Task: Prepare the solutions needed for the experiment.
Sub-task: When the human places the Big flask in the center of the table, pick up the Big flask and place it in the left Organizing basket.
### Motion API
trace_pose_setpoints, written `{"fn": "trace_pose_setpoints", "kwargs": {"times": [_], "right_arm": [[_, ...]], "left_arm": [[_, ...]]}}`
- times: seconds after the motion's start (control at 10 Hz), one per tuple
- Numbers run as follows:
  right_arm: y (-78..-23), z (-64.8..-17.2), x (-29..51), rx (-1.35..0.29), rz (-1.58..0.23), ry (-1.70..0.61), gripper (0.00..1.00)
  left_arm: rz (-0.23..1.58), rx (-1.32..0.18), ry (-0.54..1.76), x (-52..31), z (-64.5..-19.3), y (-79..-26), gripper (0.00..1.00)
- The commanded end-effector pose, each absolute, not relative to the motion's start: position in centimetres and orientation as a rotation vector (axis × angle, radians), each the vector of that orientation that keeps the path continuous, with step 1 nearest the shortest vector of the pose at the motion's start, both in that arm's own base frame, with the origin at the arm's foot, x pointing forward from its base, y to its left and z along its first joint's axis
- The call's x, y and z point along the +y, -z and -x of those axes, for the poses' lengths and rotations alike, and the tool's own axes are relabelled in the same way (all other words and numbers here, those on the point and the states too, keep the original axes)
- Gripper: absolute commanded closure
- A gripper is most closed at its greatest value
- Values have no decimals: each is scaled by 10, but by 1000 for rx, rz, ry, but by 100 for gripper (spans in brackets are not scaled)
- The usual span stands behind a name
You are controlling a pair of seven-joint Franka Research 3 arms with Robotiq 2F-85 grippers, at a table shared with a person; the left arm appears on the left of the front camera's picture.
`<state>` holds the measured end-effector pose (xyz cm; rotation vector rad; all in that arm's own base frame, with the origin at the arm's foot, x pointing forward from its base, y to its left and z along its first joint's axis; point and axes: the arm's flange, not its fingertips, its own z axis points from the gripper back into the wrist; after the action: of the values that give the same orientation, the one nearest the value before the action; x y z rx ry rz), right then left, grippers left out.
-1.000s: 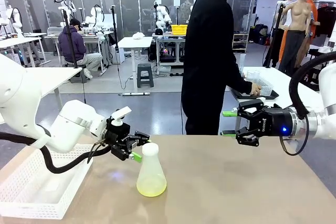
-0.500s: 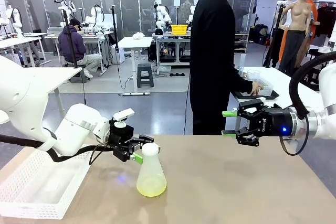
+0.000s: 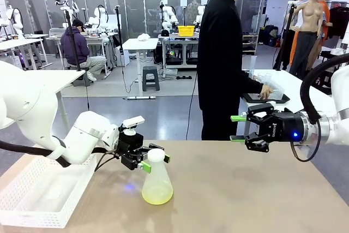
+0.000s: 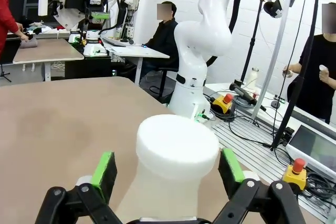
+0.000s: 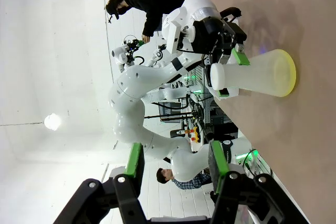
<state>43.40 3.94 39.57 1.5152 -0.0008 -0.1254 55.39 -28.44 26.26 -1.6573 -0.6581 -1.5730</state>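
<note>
Closing my left gripper (image 4: 167,167), fingers apart around the flask (image 3: 156,181) neck, off-centre could tip it, spilling the solutions (image 3: 157,193).

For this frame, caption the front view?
Open left gripper straddles the frosted conical flask's neck; yellow-green liquid pools inside.

**Where my three eyes sit**

My front eye looks across the table (image 3: 245,189) at the flask (image 3: 157,181) from mid-distance. My left wrist eye hangs right at the flask's (image 4: 176,166) neck. My right wrist eye, rolled sideways, sees the same flask (image 5: 260,74) from afar.
</note>
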Motion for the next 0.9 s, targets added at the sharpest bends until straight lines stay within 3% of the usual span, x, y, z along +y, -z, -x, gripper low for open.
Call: {"fn": "trace_pose_setpoints", "kwargs": {"times": [0.0,0.3,0.4,0.5,0.6,0.7,0.8], "right_arm": [[-396,-434,40,-22,-1530,114,37],[-396,-434,40,-22,-1530,114,37],[-396,-434,40,-22,-1530,114,37],[-396,-434,40,-22,-1530,114,37],[-396,-434,40,-22,-1530,114,37],[-396,-434,40,-22,-1530,114,37],[-396,-434,40,-22,-1530,114,37]], "left_arm": [[1674,-616,1612,-288,-558,-264,0],[1665,-629,1648,-286,-555,-265,3],[1680,-618,1684,-286,-554,-265,17],[1700,-619,1703,-288,-553,-266,20],[1711,-631,1723,-288,-553,-266,33],[1710,-626,1729,-288,-552,-265,36],[1715,-627,1735,-288,-553,-265,49]]}}
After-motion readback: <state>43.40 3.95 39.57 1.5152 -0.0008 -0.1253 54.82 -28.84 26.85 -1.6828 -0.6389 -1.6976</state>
